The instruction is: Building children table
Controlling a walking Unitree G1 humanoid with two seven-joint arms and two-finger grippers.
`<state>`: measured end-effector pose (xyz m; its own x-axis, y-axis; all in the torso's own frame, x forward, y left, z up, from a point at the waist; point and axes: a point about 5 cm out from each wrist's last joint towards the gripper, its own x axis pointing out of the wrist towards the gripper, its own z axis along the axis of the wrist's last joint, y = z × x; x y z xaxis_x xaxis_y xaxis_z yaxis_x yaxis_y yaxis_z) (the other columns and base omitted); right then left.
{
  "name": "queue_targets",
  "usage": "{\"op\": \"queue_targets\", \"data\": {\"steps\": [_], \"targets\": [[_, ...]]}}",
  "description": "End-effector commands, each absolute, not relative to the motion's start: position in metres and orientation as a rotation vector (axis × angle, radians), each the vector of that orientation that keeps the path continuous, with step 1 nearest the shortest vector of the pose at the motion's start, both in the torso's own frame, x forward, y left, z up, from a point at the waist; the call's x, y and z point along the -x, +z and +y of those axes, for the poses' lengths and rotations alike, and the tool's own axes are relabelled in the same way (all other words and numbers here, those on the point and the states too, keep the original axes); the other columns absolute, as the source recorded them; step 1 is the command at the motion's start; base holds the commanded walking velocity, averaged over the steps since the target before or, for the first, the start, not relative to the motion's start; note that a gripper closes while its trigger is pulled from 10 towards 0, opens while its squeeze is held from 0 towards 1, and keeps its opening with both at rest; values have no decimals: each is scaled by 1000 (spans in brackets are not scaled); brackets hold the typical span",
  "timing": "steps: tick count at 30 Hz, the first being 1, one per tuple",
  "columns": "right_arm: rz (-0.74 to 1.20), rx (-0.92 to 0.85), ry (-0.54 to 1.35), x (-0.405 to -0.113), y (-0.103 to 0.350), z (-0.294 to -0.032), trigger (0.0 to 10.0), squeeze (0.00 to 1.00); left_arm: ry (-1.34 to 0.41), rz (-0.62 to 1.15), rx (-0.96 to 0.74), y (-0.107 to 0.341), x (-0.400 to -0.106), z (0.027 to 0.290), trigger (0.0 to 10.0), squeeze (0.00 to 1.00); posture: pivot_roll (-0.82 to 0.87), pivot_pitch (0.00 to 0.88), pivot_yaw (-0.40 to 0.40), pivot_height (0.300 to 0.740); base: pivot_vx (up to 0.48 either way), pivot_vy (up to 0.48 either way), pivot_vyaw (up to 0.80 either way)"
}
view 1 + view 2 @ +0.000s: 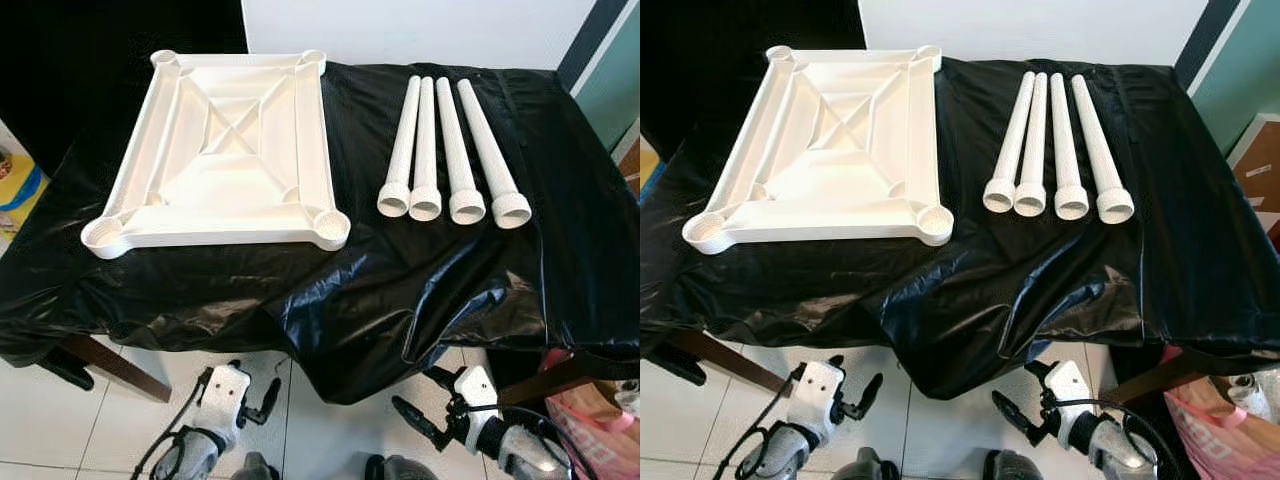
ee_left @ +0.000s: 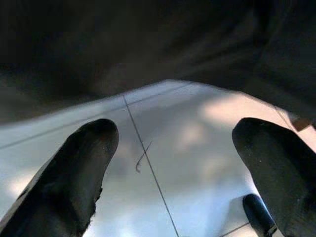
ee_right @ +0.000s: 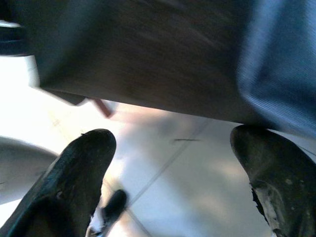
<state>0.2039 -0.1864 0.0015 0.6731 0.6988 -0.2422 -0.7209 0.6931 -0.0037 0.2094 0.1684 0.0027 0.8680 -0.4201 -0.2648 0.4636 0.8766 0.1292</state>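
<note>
The white tabletop [image 1: 225, 150] is lying upside down at upper left on the black-covered desk [image 1: 400, 290], four white legs [image 1: 452, 150] lying side by side to its right. Both pincers, left pincer [image 1: 262, 402] and right pincer [image 1: 425, 405], are hanging spread and empty at the lower frame edge, below the desk's near edge and well apart from the parts.

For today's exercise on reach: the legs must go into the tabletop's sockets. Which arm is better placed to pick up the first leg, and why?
Probably the right. The four legs lie right of the tabletop, above the right pincer, which hangs open below the table edge. The left pincer, also open, sits under the tabletop's side.

Black plastic sheet [image 1: 400, 290] drapes a table above white floor tiles [image 1: 300, 430].
</note>
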Motion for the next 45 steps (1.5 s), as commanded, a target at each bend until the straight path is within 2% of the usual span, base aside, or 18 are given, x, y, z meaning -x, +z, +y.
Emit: {"op": "queue_targets", "data": {"steps": [1,6,9,18,19,23,25,30,34,38,41,44,45], "targets": [[249,85,867,-201,5,-187,10000,0,-916,301,-136,3,-191,149,10000,0,35,135,-26,740,0,0,0],[259,68,1000,-200,16,-185,10000,0,-1067,337,-136,12,-183,144,10000,0,34,129,-27,740,0,0,0],[285,44,1167,-196,32,-185,10000,0,-1224,395,-135,25,-171,143,10000,0,35,111,-26,740,0,0,0],[295,20,1260,-198,49,-188,10000,0,-1287,432,-144,43,-171,145,10000,0,41,92,-26,740,0,0,0],[282,-4,1246,-203,54,-189,10000,0,-1267,401,-111,56,-178,143,10000,0,43,85,-25,740,0,0,0],[262,-19,1223,-207,57,-189,10000,0,-1255,378,-85,63,-182,143,10000,0,44,83,-24,740,0,0,0],[166,-68,1133,-222,72,-188,10000,0,-1231,302,-24,87,-195,145,10000,0,44,73,-20,740,0,0,0],[131,-96,1103,-228,79,-187,10000,0,-1214,270,9,98,-201,146,10000,0,44,68,-19,740,0,0,0],[36,-158,1016,-241,93,-185,10000,0,-1174,198,125,116,-211,144,10000,0,42,62,-18,740,0,0,0],[12,-178,985,-244,97,-184,10000,0,-1160,185,153,120,-213,144,10000,0,42,62,-18,740,0,0,0],[-52,-217,852,-258,105,-184,10000,0,-1084,131,194,127,-222,145,10000,0,41,60,-18,740,0,0,0],[-167,-270,601,-279,119,-184,10000,0,-937,71,182,128,-236,147,10000,0,39,61,-19,740,0,0,0],[-167,-270,601,-279,119,-184,10000,0,-937,71,182,128,-236,147,10000,0,39,61,-19,740,0,0,0]]}}
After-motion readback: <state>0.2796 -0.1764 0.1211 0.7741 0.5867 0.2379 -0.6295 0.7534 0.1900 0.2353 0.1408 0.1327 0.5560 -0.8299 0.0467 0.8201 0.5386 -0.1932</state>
